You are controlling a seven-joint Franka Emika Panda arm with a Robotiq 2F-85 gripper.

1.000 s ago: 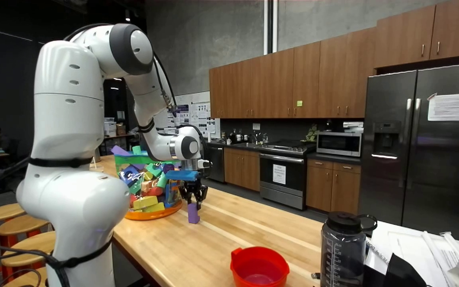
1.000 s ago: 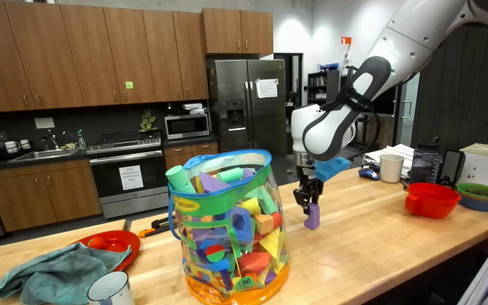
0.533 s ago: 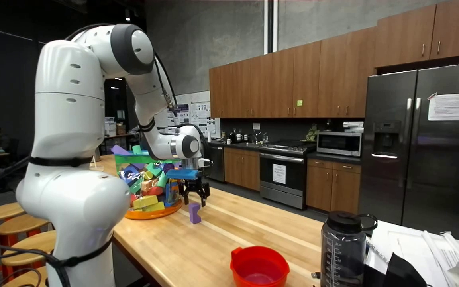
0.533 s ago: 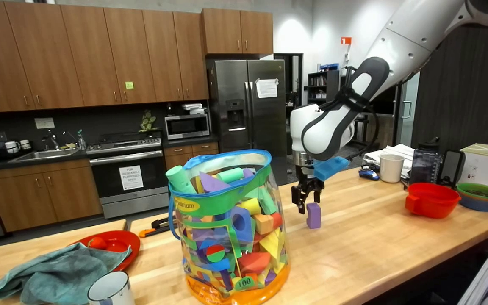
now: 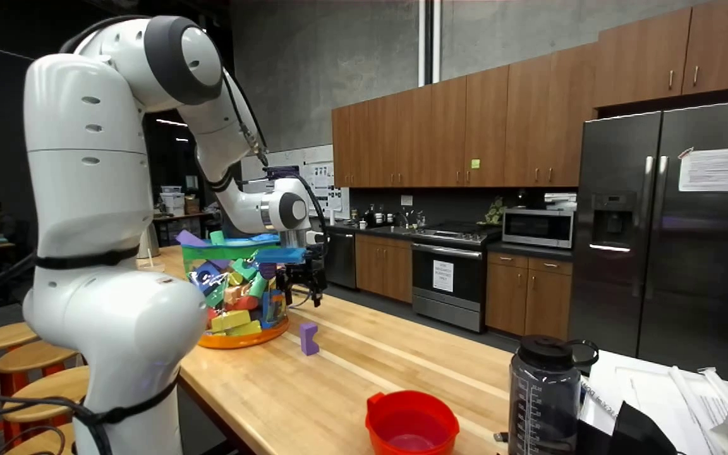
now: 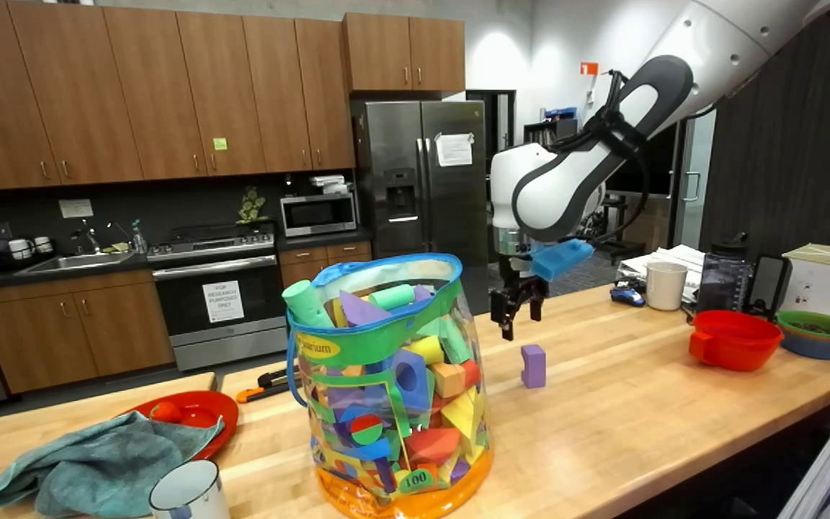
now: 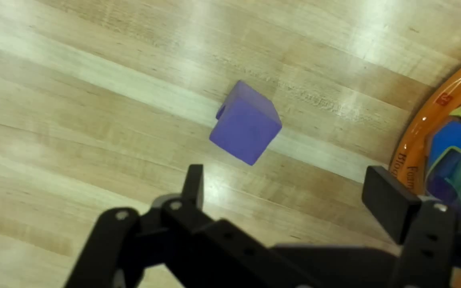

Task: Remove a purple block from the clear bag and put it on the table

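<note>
The purple block (image 6: 534, 366), notched on one side, stands upright by itself on the wooden table (image 6: 602, 411). In an exterior view the clear bag (image 6: 357, 351), full of colored foam blocks, stands beside it. My gripper (image 6: 521, 324) hangs above the block and apart from it, its jaws wide. From the wrist view, nothing lies between the fingers of the gripper (image 7: 284, 176), and the purple block (image 7: 246, 128) shows ahead of them. The bag's orange base (image 7: 418, 148) appears at the right edge there.
A red pot (image 5: 411, 420) and a water bottle (image 5: 544, 398) occupy the table's far end from the bag. Left of the bag in an exterior view lie a red plate (image 6: 210, 418), a teal cloth (image 6: 98, 468) and an enamel mug (image 6: 188, 490). Stacked bowls (image 6: 815, 335) sit near the pot.
A second ago my gripper was shut on the purple block at the table. It has since opened, let go and risen, leaving the block standing there.
</note>
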